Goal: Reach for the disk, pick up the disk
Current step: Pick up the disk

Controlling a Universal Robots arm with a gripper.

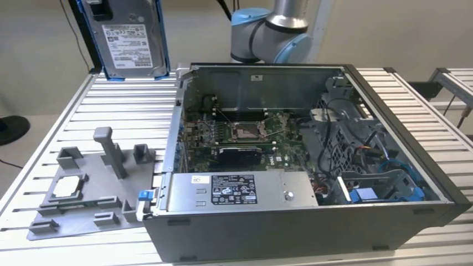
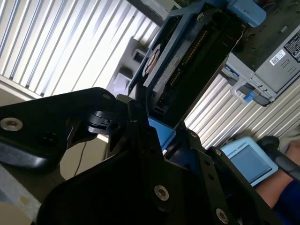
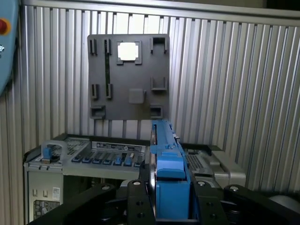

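The disk [image 1: 133,40], silver-grey with a white label and a blue frame, hangs upright high above the table's far corner, at the exterior view's left. My gripper [image 1: 99,8] is shut on its upper end. In the first wrist view the disk's blue edge [image 3: 166,168] stands edge-on between my gripper's [image 3: 168,199] black fingers [image 3: 136,197]. In the second wrist view the disk [image 2: 187,56] sticks out of the gripper [image 2: 157,136], showing its dark underside and connector row.
An open computer case [image 1: 384,221] holds a motherboard and a silver power-supply box [image 1: 236,191]. A grey fixture plate [image 1: 88,188] with pegs lies to its left on the slatted metal table [image 1: 111,105]. A person's arm [image 2: 281,187] and a blue-edged handheld screen [image 2: 246,159] are nearby.
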